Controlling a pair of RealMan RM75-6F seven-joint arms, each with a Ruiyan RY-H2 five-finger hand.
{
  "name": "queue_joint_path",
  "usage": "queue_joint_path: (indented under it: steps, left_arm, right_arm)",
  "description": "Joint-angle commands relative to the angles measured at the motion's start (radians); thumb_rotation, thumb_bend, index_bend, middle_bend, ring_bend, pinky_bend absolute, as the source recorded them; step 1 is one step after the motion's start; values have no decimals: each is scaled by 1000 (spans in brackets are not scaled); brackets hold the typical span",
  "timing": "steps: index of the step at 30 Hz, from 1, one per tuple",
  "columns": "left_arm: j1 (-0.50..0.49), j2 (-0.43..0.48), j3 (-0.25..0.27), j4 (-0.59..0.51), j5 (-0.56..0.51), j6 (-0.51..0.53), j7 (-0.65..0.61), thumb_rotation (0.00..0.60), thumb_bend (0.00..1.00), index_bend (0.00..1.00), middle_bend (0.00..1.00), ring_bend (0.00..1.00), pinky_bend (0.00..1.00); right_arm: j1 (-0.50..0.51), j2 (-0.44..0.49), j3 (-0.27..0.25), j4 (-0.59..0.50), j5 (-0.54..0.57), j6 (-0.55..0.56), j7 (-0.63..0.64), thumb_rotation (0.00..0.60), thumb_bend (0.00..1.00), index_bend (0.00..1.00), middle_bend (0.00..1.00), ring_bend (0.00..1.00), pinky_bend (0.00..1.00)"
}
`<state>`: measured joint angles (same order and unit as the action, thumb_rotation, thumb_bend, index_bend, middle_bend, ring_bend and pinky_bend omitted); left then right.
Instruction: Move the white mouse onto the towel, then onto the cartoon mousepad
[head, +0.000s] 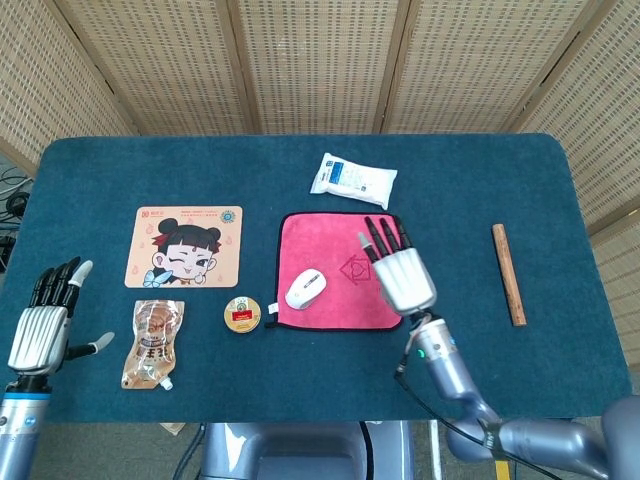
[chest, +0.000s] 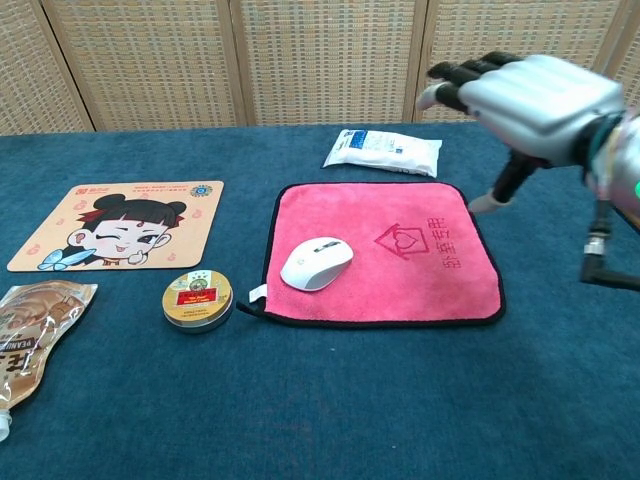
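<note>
The white mouse (head: 305, 288) (chest: 316, 264) lies on the left part of the pink towel (head: 345, 255) (chest: 420, 270), free of any hand. My right hand (head: 400, 272) (chest: 540, 95) hovers above the towel's right edge with its fingers spread and nothing in it. The cartoon mousepad (head: 184, 246) (chest: 118, 224) lies flat to the left of the towel with nothing on it. At the table's front left corner my left hand (head: 40, 325) stays raised, fingers apart and empty; the chest view does not show it.
A round gold tin (head: 242, 314) (chest: 197, 299) sits between mousepad and towel. A brown snack pouch (head: 152, 343) (chest: 30, 330) lies front left. A white packet (head: 352, 180) (chest: 383, 152) rests behind the towel. A wooden stick (head: 508, 273) lies at the right.
</note>
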<state>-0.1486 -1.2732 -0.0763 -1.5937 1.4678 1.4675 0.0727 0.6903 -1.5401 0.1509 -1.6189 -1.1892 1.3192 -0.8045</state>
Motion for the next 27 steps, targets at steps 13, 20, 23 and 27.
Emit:
queue_joint_path:
  steps: [13, 20, 23, 27]
  left_arm:
    - [-4, -26, 13, 5, 24, 7, 56, 600, 0, 0, 0, 0, 0]
    - [-7, -41, 18, 13, 37, 9, 75, 600, 0, 0, 0, 0, 0]
    - [-10, -48, 20, 21, 39, 5, 80, 600, 0, 0, 0, 0, 0]
    - [-13, -56, 23, 27, 44, 1, 89, 600, 0, 0, 0, 0, 0]
  right_arm:
    - [-349, 168, -196, 55, -214, 253, 455, 600, 40, 121, 0, 0, 0]
    - [-452, 172, -213, 137, -254, 320, 620, 600, 38, 121, 0, 0, 0]
    - [-470, 188, -212, 154, -258, 314, 629, 600, 34, 121, 0, 0, 0]
    - [-479, 231, -209, 120, -247, 272, 630, 600, 20, 112, 0, 0, 0]
